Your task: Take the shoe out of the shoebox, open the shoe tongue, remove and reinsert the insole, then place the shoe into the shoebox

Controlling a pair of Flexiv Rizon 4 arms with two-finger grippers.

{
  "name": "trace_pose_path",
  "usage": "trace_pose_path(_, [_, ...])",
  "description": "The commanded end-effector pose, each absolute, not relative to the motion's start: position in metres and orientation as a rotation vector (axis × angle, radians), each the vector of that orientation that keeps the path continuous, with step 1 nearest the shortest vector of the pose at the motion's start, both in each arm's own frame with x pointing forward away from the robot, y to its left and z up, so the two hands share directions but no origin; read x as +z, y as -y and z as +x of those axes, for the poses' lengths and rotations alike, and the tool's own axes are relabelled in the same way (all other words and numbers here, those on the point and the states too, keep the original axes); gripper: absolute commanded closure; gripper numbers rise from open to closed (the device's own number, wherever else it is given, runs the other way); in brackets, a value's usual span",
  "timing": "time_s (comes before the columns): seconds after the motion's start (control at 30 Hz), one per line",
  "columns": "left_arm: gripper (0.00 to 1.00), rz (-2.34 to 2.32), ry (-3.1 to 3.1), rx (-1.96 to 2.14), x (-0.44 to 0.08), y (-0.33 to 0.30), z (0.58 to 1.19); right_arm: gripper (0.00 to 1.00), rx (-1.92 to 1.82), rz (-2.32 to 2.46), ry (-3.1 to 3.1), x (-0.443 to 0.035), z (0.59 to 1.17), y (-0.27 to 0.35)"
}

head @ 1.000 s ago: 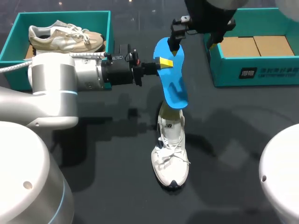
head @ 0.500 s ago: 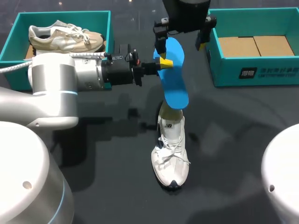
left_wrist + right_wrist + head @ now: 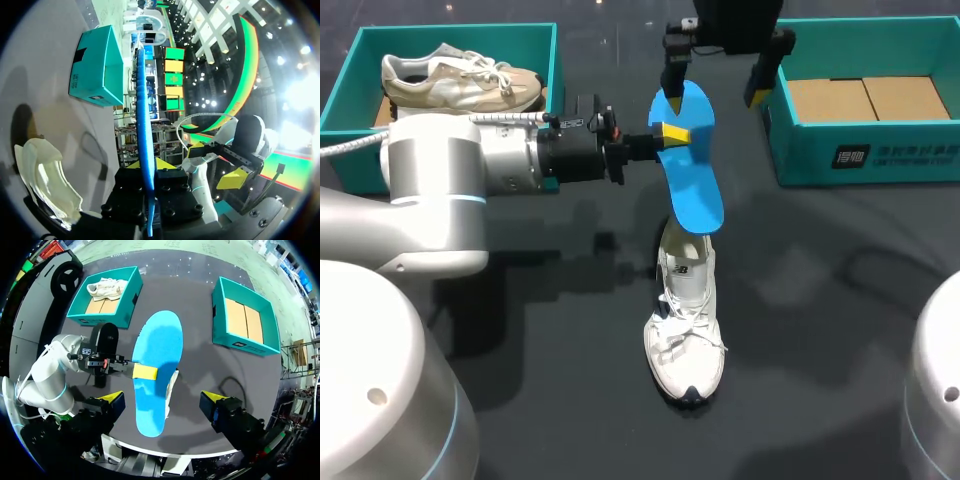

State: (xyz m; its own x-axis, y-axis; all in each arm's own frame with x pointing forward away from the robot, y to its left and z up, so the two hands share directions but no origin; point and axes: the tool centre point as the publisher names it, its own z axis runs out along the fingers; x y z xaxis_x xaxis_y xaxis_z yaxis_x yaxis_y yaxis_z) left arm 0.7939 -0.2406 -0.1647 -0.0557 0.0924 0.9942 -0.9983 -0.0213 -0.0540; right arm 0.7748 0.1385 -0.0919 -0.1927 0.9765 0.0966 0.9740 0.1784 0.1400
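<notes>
My left gripper (image 3: 670, 133) is shut on a blue insole (image 3: 692, 190) and holds it in the air, its lower end over the heel of a white shoe (image 3: 685, 330) that lies on the table. In the left wrist view the insole (image 3: 142, 115) shows edge-on between that gripper's (image 3: 146, 165) fingers, with the shoe (image 3: 45, 180) below. My right gripper (image 3: 718, 85) hangs wide open above the insole's far end, holding nothing. From the right wrist view, the insole (image 3: 154, 347) lies ahead of this gripper (image 3: 162, 399), clamped across its middle by the left gripper (image 3: 145, 371).
A teal shoebox (image 3: 555, 60) at the back left holds a beige shoe (image 3: 460, 82). Another teal shoebox (image 3: 820, 150) at the back right has only cardboard in it. Both boxes also show in the right wrist view: left shoebox (image 3: 127, 305), right shoebox (image 3: 220, 315).
My right gripper has shifted only slightly, still above the insole's far end. The left arm, the insole and the shoe have stayed put.
</notes>
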Motion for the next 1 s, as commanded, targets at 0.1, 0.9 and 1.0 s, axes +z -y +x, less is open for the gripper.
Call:
trace_pose_path(0.1, [1.00,1.129,1.171,1.306,-0.165,0.240,0.793,0.00,0.482,2.089,-2.449,-0.098,0.773,-0.114])
trace_pose_path(0.9, [1.00,1.129,1.171,1.306,-0.165,0.240,0.793,0.00,1.435,2.394,-2.314,-0.111,0.775,-0.077])
trace_pose_path(1.0, [1.00,1.129,1.171,1.306,-0.165,0.240,0.793,0.00,1.523,2.416,-2.304,-0.117,0.774,-0.077])
